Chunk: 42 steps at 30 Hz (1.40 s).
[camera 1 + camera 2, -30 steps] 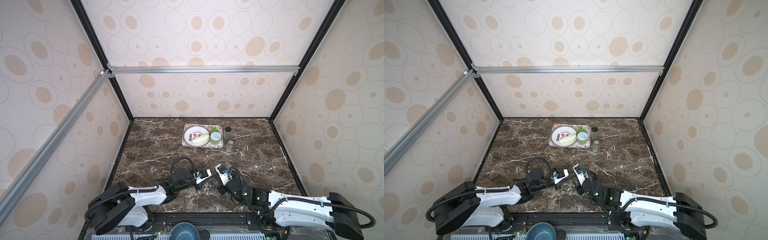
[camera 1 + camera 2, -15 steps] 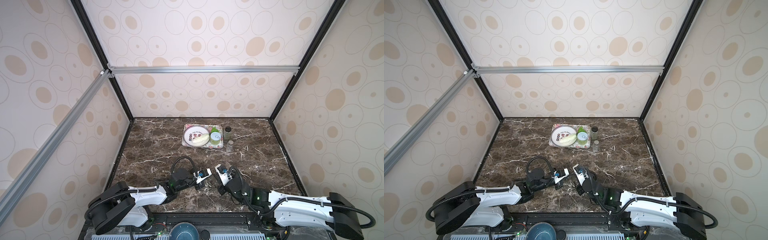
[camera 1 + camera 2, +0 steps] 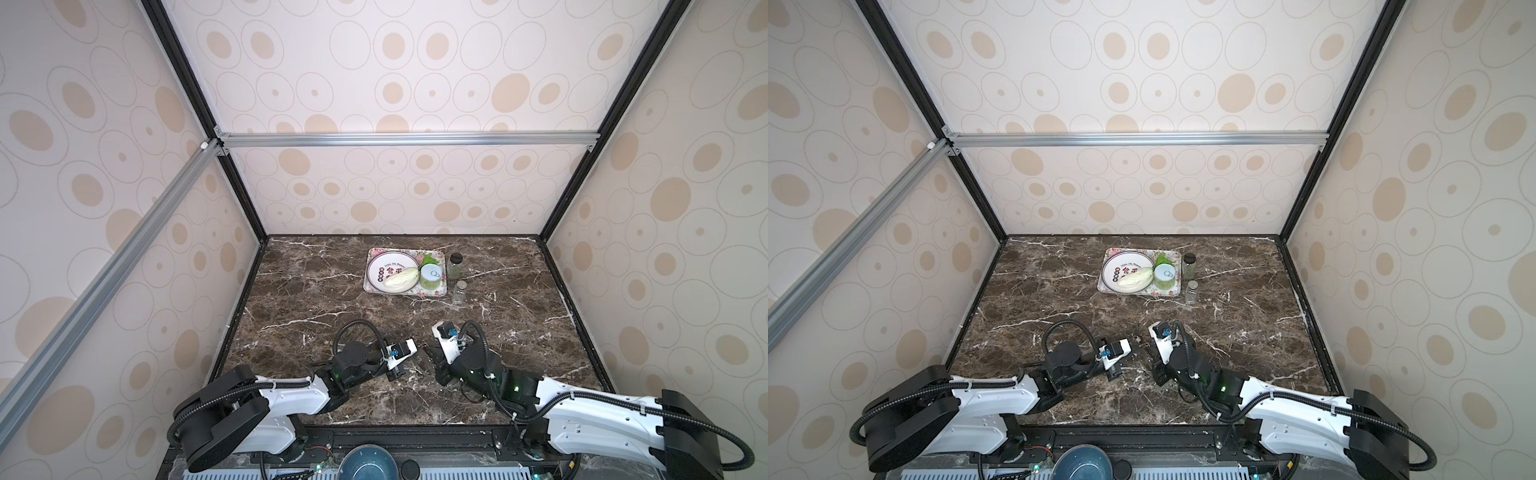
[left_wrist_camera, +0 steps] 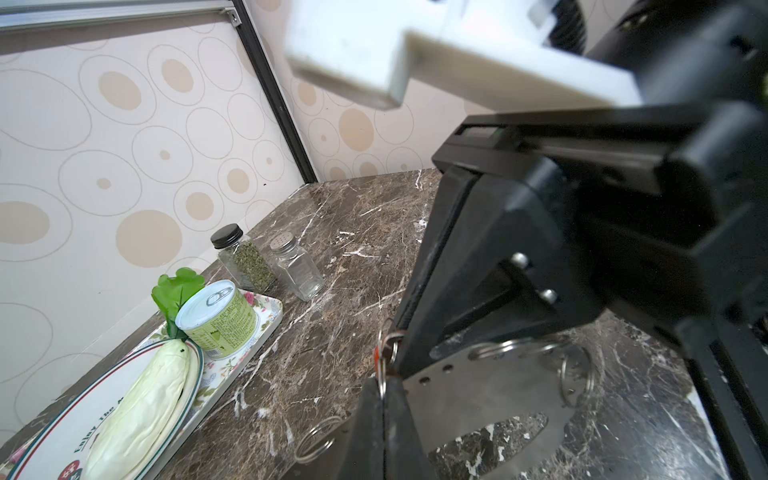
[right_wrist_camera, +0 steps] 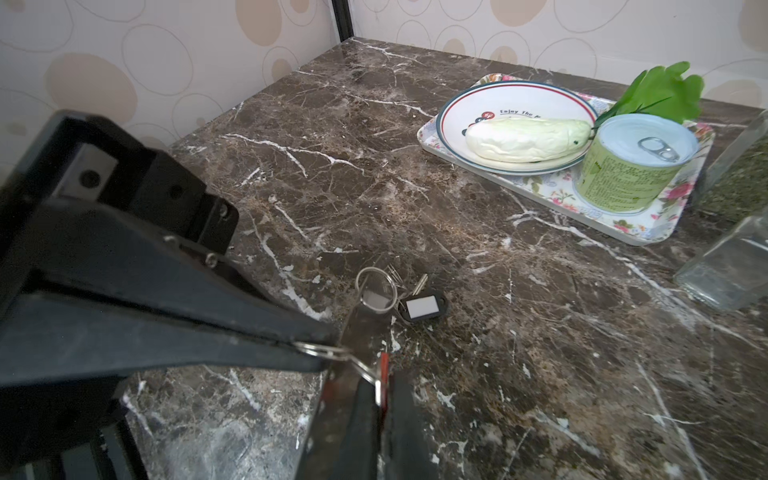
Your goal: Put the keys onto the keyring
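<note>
The keyring, a flat grey plate with an oval hole and split rings around its rim, hangs above the marble between both arms. My left gripper is shut on one split ring at the plate's edge. My right gripper is shut on the red-tagged key, held right against that ring, fingertip to fingertip with the left fingers. The black-tagged key with its white label hangs from another ring. In both top views the grippers meet near the front middle.
A floral tray at the back holds a white plate, a pale cabbage and a green can. Two glass jars stand just right of it. Patterned walls enclose the marble table.
My left gripper has edged slightly away from the right one and closed on the ring. The right arm has turned its gripper slightly.
</note>
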{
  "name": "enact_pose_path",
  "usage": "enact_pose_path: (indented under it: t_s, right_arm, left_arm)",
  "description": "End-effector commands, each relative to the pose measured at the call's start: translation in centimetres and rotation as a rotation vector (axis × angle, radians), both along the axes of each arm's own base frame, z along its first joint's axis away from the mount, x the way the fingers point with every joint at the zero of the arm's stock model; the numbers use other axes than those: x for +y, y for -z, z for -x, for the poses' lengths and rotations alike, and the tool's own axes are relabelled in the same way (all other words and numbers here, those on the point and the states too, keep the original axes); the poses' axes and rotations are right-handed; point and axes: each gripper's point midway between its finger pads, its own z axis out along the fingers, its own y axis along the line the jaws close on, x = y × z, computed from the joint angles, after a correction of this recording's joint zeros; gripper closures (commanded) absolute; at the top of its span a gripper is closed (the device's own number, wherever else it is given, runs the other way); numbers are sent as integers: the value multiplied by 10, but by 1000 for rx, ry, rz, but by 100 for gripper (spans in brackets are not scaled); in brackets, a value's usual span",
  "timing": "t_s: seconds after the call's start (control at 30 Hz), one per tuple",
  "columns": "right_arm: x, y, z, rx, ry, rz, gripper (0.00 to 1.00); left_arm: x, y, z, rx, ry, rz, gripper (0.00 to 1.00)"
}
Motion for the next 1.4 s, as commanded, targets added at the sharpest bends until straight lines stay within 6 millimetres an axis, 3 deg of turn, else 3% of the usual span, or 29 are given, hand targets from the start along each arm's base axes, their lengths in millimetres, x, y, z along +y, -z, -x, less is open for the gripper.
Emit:
enact_pose_path:
  t_s: [0.0,0.27,0.47,0.67,0.8,1.37]
  right_arm:
    - [-1,7,-1,52,9,-18,100]
    - [11,12,4,80,-60,3,100]
    - [5,6,4,46,-50,1,100]
    - [3,2,4,29,-52,7,100]
    - [6,3,6,35,-66,14,100]
    - [4,1,7,4,-59,34,100]
  left_arm:
    - [3,-28,4,-77,9,95,100]
    - [3,-31,10,-86,40,123,100]
    - [3,-30,8,-82,26,123,99]
    - [4,-28,6,-77,13,118,81]
    - [4,-30,6,-76,13,121,75]
    - [-4,-21,4,-62,35,43,74]
